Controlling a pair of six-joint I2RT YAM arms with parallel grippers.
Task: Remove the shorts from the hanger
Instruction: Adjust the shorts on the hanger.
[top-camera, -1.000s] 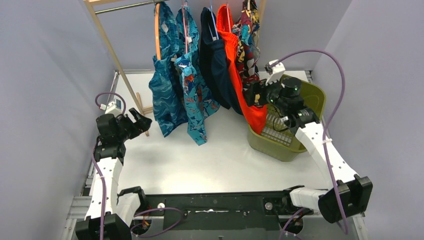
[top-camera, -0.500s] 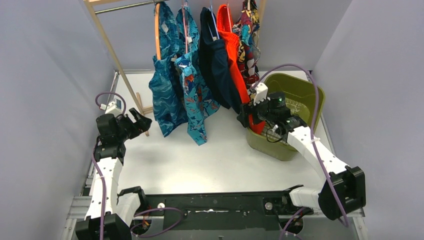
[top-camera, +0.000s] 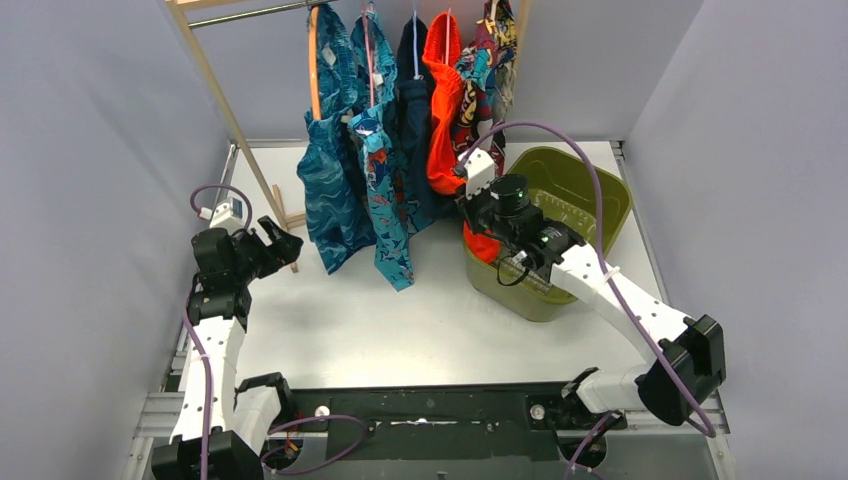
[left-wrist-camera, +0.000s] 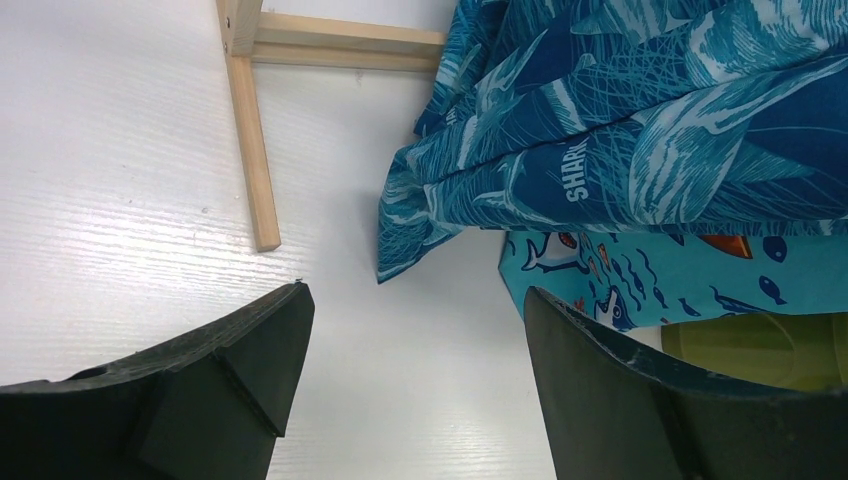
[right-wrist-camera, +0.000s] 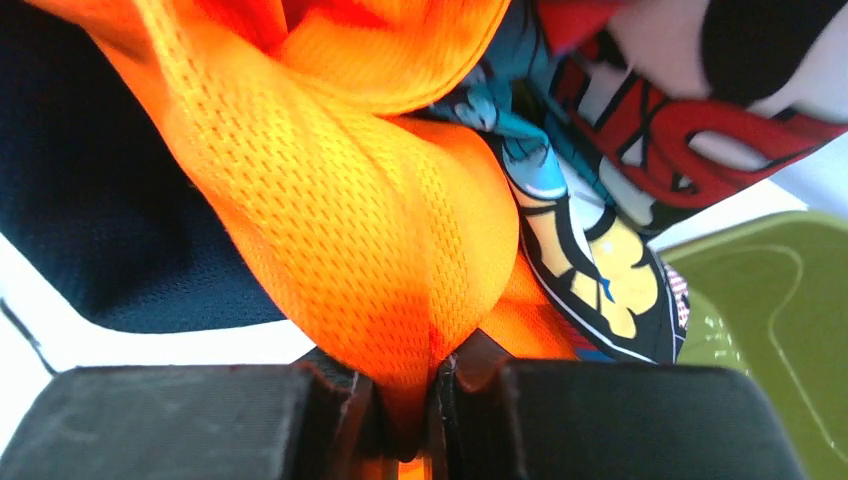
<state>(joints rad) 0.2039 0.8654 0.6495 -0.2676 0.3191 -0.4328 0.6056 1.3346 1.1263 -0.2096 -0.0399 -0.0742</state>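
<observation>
- Right claw (right-wrist-camera: 405, 400), centre of the top view, pinches a fold of the orange-red shorts (right-wrist-camera: 350, 220) near the green basket (top-camera: 590, 190).
- Left claw (left-wrist-camera: 415, 300), at frame left, is spread over the worktop (left-wrist-camera: 120, 200).

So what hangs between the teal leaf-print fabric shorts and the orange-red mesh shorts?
Top view: the turquoise cartoon-print fabric shorts, then the plain navy fabric shorts, hang between the teal leaf-print shorts and the orange-red mesh shorts.

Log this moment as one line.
right gripper: shut on orange shorts | orange shorts: hanging on rack | left gripper: open, empty, above table
</observation>
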